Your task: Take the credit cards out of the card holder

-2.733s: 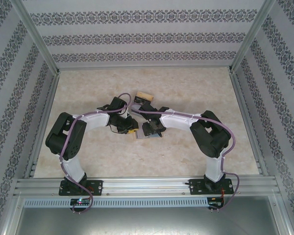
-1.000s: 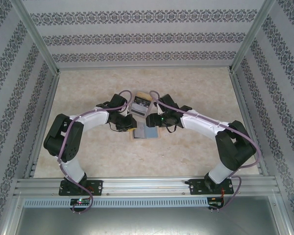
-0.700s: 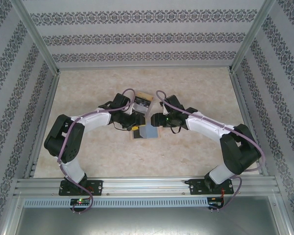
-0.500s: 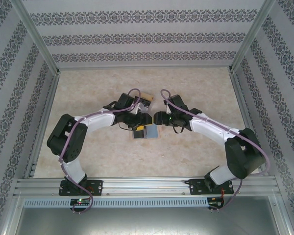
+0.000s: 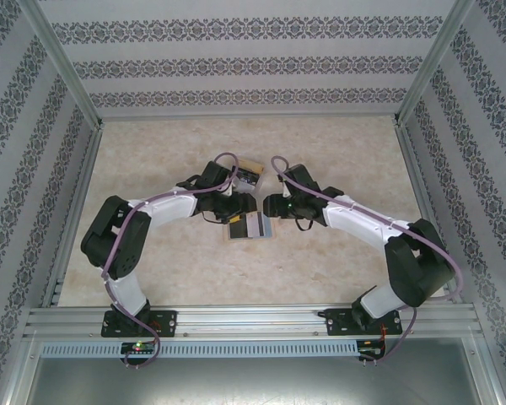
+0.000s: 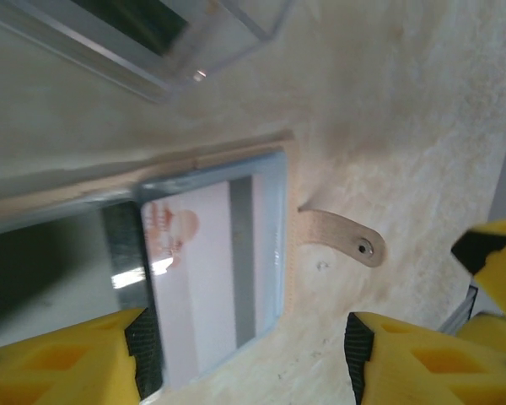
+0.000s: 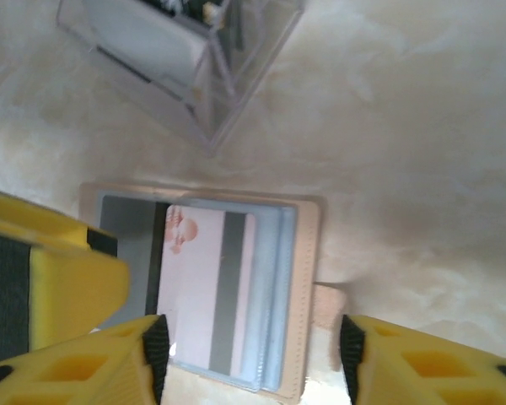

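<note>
The card holder [image 5: 234,237] is a flat tan wallet with blue-tinted clear sleeves [image 7: 274,295] and a snap tab [image 6: 341,239]; it lies open on the table. One of the credit cards [image 7: 204,287], white with a grey stripe and a pinkish picture, rests on its top sleeve [image 6: 207,270]; I cannot tell whether it is inside that sleeve. My left gripper [image 6: 244,354] hovers open over the holder's right part. My right gripper [image 7: 249,354] is open too, its fingers by the holder's right edge. Both grippers [image 5: 244,209] [image 5: 268,209] meet over the holder.
A clear plastic box [image 5: 247,173] stands just behind the holder, with grey and dark flat things inside [image 7: 185,51]. Patterned walls and metal rails enclose the marble-look table [image 5: 346,152]. The two grippers are very close: each sees the other's yellow finger [image 6: 493,261] [image 7: 51,278].
The left gripper opened and moved from the holder's left side to over it. The right gripper slid right. The white striped card now shows where grey-blue sleeve showed.
</note>
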Robot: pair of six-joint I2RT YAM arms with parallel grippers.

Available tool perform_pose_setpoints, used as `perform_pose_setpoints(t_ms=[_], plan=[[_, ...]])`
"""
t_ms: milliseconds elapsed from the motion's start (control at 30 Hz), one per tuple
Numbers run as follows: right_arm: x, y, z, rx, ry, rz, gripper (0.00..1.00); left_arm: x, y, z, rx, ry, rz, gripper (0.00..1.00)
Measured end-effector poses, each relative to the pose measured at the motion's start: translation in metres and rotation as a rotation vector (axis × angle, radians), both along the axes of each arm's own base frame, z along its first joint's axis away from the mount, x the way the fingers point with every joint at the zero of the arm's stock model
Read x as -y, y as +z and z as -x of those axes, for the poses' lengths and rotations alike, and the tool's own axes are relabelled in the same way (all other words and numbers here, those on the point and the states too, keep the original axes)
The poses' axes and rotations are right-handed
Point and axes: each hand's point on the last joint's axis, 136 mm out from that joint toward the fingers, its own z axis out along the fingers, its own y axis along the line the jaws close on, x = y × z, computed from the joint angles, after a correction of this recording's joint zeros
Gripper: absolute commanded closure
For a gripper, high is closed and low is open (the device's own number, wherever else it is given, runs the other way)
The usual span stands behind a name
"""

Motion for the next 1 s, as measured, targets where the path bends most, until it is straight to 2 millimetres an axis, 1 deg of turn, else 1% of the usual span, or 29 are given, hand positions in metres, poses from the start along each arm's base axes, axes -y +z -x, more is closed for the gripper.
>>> perform_pose_setpoints(t_ms=[133, 267, 400, 467, 567, 767, 867, 1000], plan=[[-0.021, -0.007, 0.004, -0.014, 0.055, 0.020, 0.56, -0.006, 0.000, -0.002, 0.002, 0.024, -0.014, 0.44], [-0.030, -0.021, 0.006, -0.052, 0.072, 0.044, 0.58, -0.010, -0.006, 0.001, -0.017, 0.040, -0.026, 0.50], [-0.031, -0.038, 0.006, -0.099, 0.070, 0.068, 0.65, -0.011, -0.008, 0.002, -0.026, 0.046, -0.026, 0.57], [-0.032, -0.047, 0.007, -0.129, 0.069, 0.077, 0.65, -0.011, -0.010, 0.002, -0.035, 0.047, -0.028, 0.60], [-0.031, -0.057, 0.011, -0.161, 0.069, 0.090, 0.65, -0.010, -0.018, 0.004, -0.055, 0.043, -0.034, 0.63], [-0.033, -0.064, 0.010, -0.189, 0.073, 0.101, 0.66, -0.008, -0.031, 0.006, -0.095, 0.032, -0.036, 0.67], [-0.033, -0.067, 0.010, -0.198, 0.074, 0.101, 0.66, -0.007, -0.032, 0.006, -0.101, 0.029, -0.033, 0.69], [-0.031, -0.069, 0.010, -0.208, 0.069, 0.107, 0.66, -0.006, -0.033, 0.007, -0.109, 0.023, -0.027, 0.69]])
